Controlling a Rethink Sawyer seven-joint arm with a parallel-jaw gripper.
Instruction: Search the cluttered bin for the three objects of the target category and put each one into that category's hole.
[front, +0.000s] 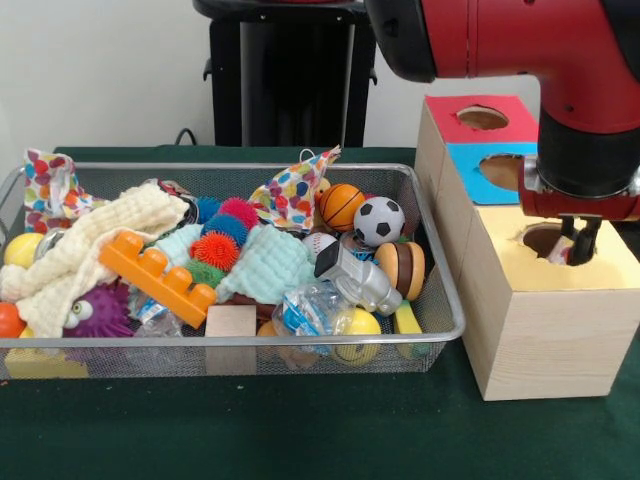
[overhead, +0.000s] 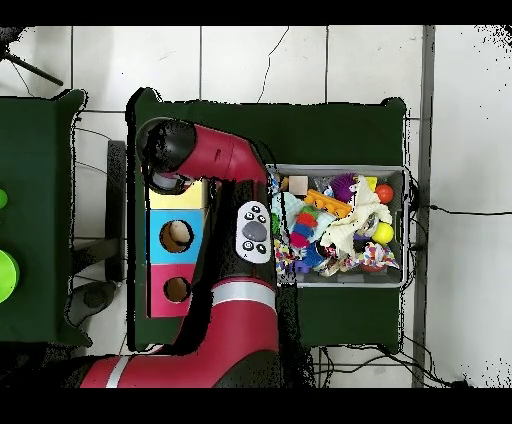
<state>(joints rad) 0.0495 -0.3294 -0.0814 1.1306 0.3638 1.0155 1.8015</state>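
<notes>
Green desk, and our end effector (front: 577, 245) is poking into the yellow hole (front: 548, 240), grip unclear; two dotted pieces (front: 293, 187) (front: 48, 185) left in the bin (front: 440, 290)

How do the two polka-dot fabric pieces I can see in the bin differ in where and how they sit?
The left polka-dot piece is draped over the bin at its far left corner, beside the cream cloth. The right polka-dot piece stands in a peak right of the middle of the far rim, next to the basketball. The left piece looks more crumpled, the right one more spread. Both are white with coloured dots.
</notes>
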